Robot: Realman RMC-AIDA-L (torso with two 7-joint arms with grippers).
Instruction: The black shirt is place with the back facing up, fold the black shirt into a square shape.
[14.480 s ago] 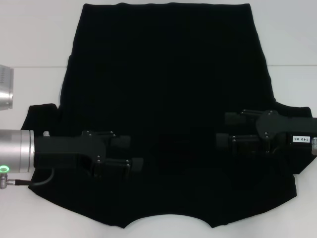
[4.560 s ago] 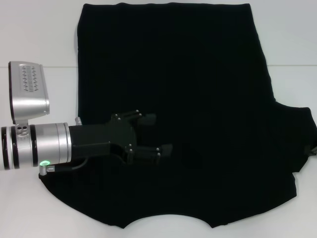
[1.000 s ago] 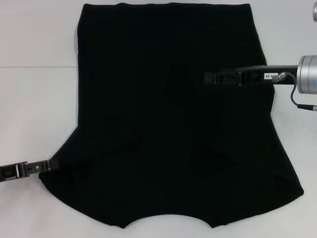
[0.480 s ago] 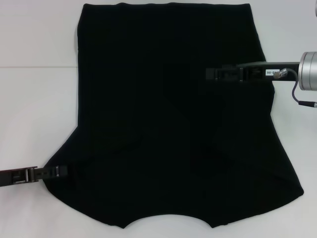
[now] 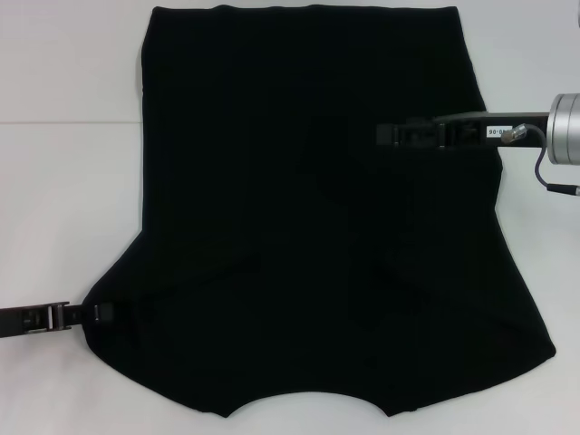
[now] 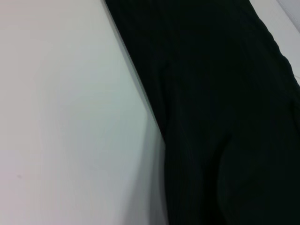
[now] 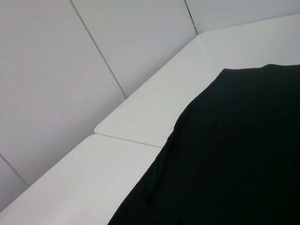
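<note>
While black shirt lies flat, left hand touching its edge

Right end effector: slim black body with a small white label, joined to a silver cylindrical wrist with a thin dark cable looping beneath. Left end effector: narrow black linkage with pale metal segments.

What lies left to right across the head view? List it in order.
Left gripper at the shirt's near left corner → black shirt spread on the white table → right gripper reaching in over the shirt's right side.
</note>
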